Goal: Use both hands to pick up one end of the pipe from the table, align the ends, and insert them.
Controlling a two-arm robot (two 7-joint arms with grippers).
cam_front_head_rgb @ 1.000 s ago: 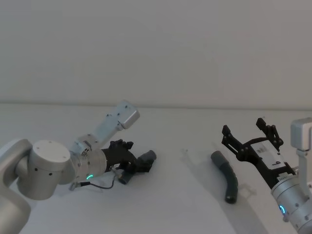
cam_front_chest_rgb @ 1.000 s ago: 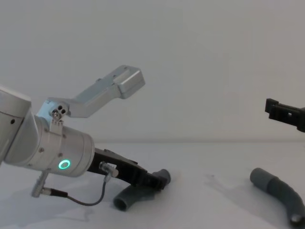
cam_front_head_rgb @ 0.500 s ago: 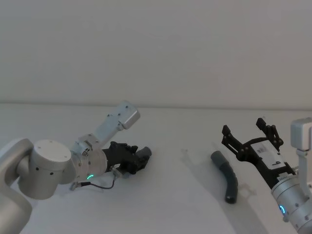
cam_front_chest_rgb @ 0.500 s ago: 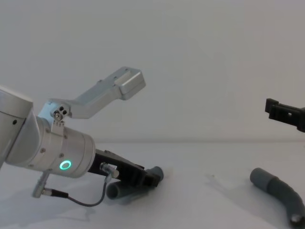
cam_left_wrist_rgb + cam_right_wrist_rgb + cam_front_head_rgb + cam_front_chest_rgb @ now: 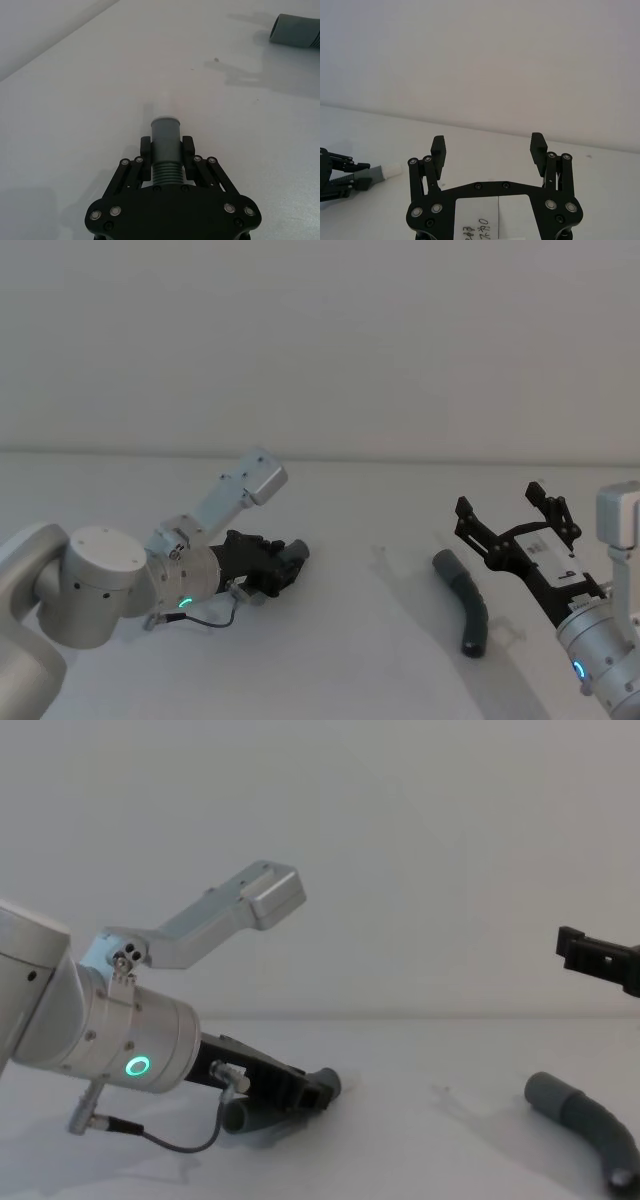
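Observation:
My left gripper (image 5: 283,565) is shut on one pipe piece (image 5: 296,553), low over the white table (image 5: 370,650) at the left. In the left wrist view its fingers (image 5: 145,148) clamp the smooth grey cuff end (image 5: 165,134), which points away from the wrist. The chest view shows that piece (image 5: 326,1083) sticking out past the left gripper (image 5: 308,1094). The second pipe piece (image 5: 466,606) lies curved on the table at the right (image 5: 588,1122). My right gripper (image 5: 503,504) hovers open just right of it, nothing between its fingers (image 5: 438,144).
The left arm's silver wrist with the green ring (image 5: 136,1066) and a loose cable (image 5: 190,1142) sit low at the left. The second piece's cuff (image 5: 295,36) lies far ahead of the left gripper. Bare table lies between the two pieces.
The left gripper has drawn back a little to the left with its pipe piece, which has swung into line with the fingers. The right gripper and the second piece have not moved.

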